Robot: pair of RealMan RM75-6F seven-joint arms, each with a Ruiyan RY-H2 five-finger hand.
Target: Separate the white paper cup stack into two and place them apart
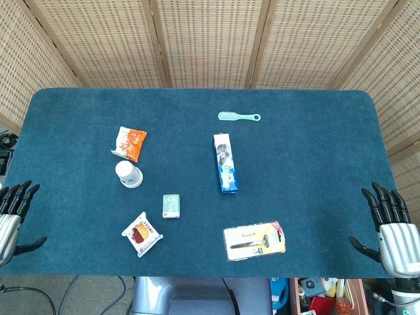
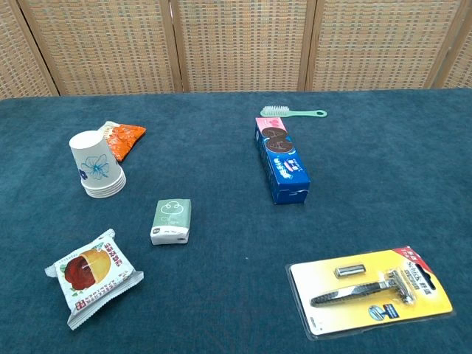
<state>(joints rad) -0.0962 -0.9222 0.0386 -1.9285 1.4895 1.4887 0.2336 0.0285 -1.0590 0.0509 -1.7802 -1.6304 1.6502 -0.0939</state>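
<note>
- Nearest the chest camera, at the lower right of the frame, the razor blister pack point(image 2: 375, 290) lies flat on its yellow card, well apart from the cups and, I judge, out of the way of any reach toward them.
- Blue tablecloth point(image 1: 315, 164) covers the whole work surface.
- Both hands hover above the table near its edge in the head view: the left hand point(image 1: 12, 216) at the lower left and the right hand point(image 1: 394, 230) at the lower right, each empty with fingers spread, likely parked before the first reach.
- Blue cookie box point(image 2: 282, 158) lies lengthwise at centre.
- White paper cup stack point(image 2: 97, 164) stands mouth-down and nested at the left, just in front of the orange snack packet point(image 2: 122, 138); it is not yet separated, and sits closer to the left hand.
- Red snack pouch point(image 2: 92, 276), lower left.
- Green tissue pack point(image 2: 171, 220), between pouch and box.
- Mint hairbrush point(image 2: 291, 113), upper centre.
</note>
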